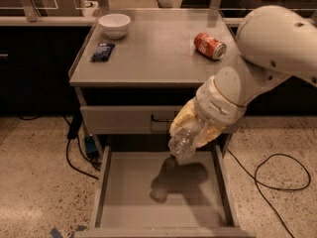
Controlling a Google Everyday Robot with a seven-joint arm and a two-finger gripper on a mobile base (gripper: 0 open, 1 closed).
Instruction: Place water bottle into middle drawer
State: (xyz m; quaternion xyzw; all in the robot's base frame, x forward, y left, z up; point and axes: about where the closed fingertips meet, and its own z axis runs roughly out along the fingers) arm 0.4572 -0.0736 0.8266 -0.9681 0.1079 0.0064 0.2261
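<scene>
Over the middle of the drawer (pixel 124 182), the claw (pixel 192 131) pinches the bottle (pixel 181 145), which looks light, crushable and slippery, best held around its middle.

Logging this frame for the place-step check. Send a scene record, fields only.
gripper: above the open drawer, just in front of the closed drawer front, shut on the bottle
water bottle: held tilted, free end pointing down, above the drawer floor
middle drawer: pulled open, arm and bottle shadow on its floor
cabinet top: red soda can on its side at right, white bowl back left, dark packet left
task state: bottle not yet in the drawer
</scene>
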